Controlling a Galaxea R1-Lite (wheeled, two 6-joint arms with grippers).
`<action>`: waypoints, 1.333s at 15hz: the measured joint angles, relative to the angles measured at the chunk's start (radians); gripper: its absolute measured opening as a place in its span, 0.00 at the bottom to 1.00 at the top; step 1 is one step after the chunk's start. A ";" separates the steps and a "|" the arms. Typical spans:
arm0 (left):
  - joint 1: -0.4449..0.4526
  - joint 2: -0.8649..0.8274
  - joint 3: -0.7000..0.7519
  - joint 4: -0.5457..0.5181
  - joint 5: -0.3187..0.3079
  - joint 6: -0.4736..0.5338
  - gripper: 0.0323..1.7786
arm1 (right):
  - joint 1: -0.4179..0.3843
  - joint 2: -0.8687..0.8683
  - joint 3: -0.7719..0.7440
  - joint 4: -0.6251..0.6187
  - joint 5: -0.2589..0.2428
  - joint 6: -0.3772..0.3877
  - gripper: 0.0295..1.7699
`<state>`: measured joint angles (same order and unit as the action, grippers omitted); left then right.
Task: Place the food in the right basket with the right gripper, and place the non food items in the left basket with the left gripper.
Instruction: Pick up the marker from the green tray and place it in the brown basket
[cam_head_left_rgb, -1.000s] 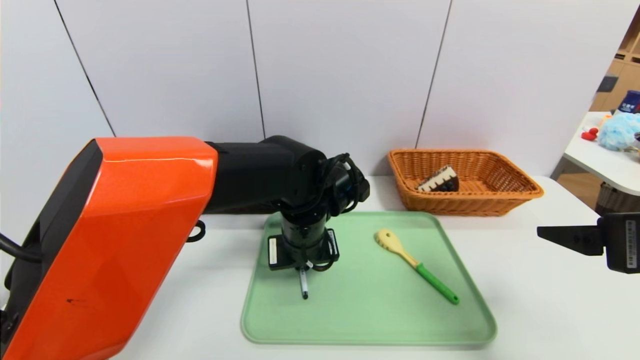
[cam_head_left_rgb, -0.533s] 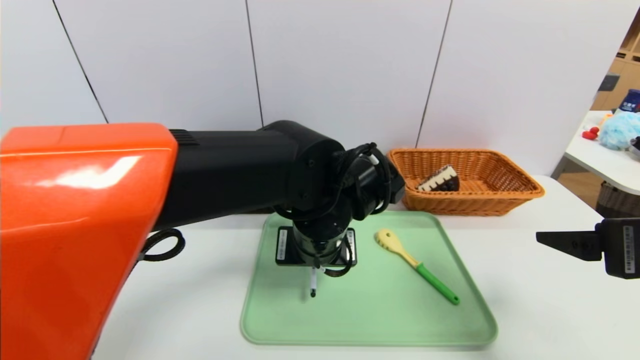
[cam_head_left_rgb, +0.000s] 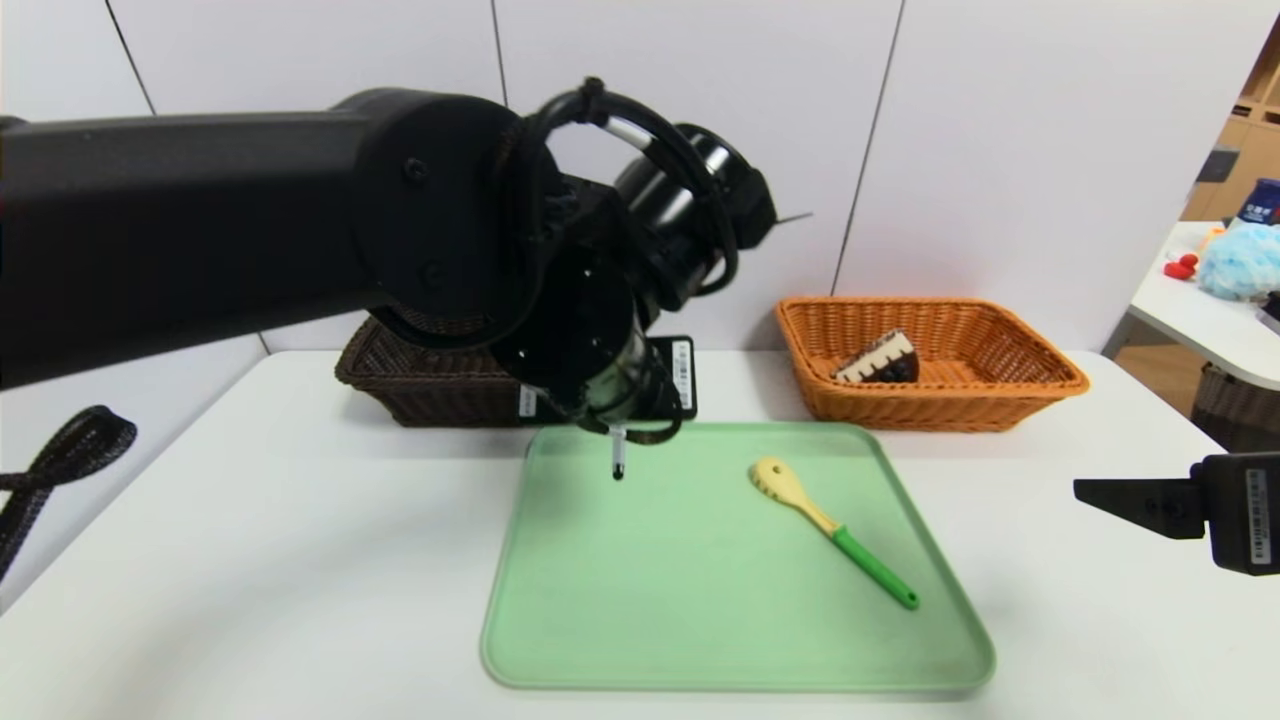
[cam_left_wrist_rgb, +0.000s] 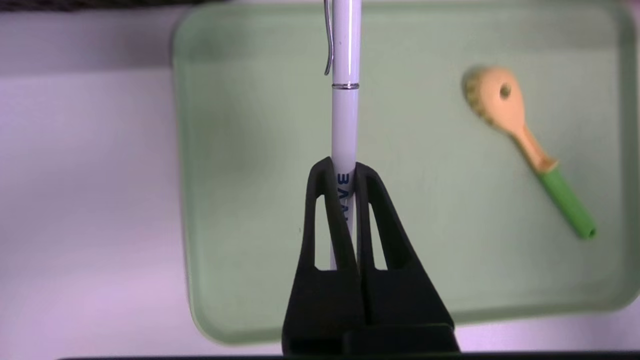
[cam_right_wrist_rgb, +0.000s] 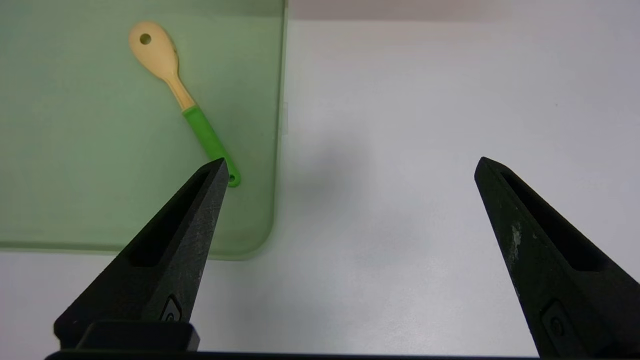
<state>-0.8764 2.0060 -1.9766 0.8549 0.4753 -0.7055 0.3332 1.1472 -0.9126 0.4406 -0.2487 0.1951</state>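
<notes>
Left gripper (cam_left_wrist_rgb: 345, 172) pinched the pen (cam_head_left_rgb: 618, 458), held above the tray's (cam_head_left_rgb: 700, 640) far-left edge — carry step. Next, likely: over the left basket (cam_head_left_rgb: 400, 385), release. Cake (cam_head_left_rgb: 878, 360) lay in right basket (cam_head_left_rgb: 1000, 395); spoon (cam_head_left_rgb: 830, 530) on tray. Right gripper (cam_right_wrist_rgb: 350, 170) idled wide at right.

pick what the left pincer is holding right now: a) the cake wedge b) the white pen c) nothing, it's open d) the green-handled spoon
b: the left pincer is shut on the white pen and holds it above the green tray, while the spoon lies on the tray and the cake wedge sits in the orange basket.
</notes>
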 joint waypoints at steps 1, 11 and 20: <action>0.029 -0.013 0.000 -0.034 0.004 0.016 0.01 | 0.000 -0.002 0.003 0.000 0.000 0.000 0.96; 0.422 0.008 -0.009 -0.326 -0.007 0.170 0.01 | 0.000 -0.023 0.033 0.000 0.000 -0.001 0.96; 0.497 0.124 -0.010 -0.357 -0.006 0.186 0.23 | 0.004 -0.045 0.046 -0.004 0.002 -0.001 0.96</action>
<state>-0.3794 2.1302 -1.9864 0.4979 0.4694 -0.5196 0.3370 1.1021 -0.8668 0.4366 -0.2468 0.1943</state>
